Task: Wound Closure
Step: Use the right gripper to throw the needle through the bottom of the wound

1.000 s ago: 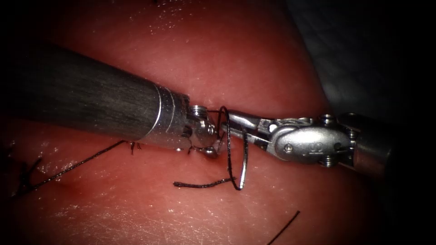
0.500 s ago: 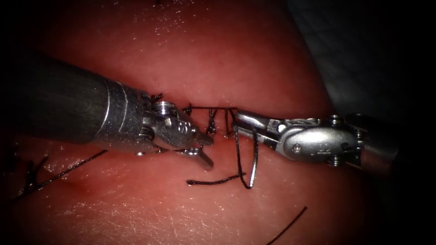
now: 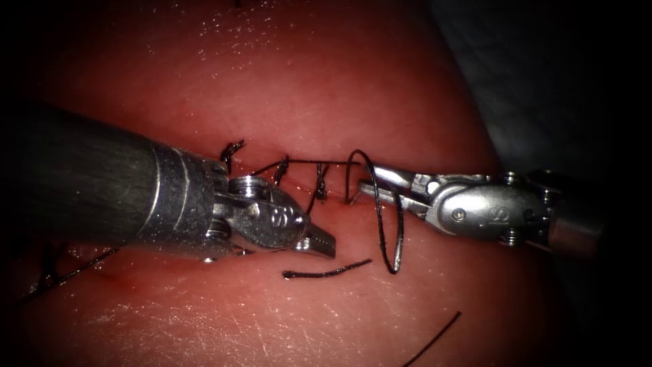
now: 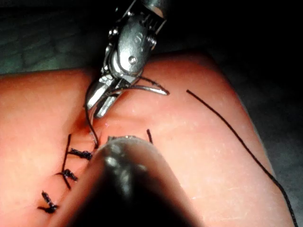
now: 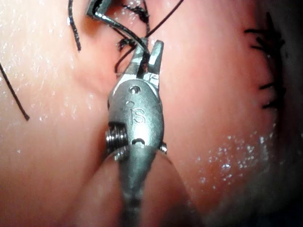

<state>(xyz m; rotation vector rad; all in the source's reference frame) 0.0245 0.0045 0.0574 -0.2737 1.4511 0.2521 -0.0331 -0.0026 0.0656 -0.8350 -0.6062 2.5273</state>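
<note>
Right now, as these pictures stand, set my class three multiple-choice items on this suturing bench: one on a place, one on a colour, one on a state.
1. The loose cut end of thread lies: A on the tissue just below the left tool; B inside the cut; C off the tissue.
2. The thread is: A white; B black; C blue.
3. The jaws of the right tool are: A wide open, empty; B shut on tissue; C shut on the needle.
Key: A, it rests on the surface under that tip; B, every strand is dark; C, the curve sits between them.
</note>
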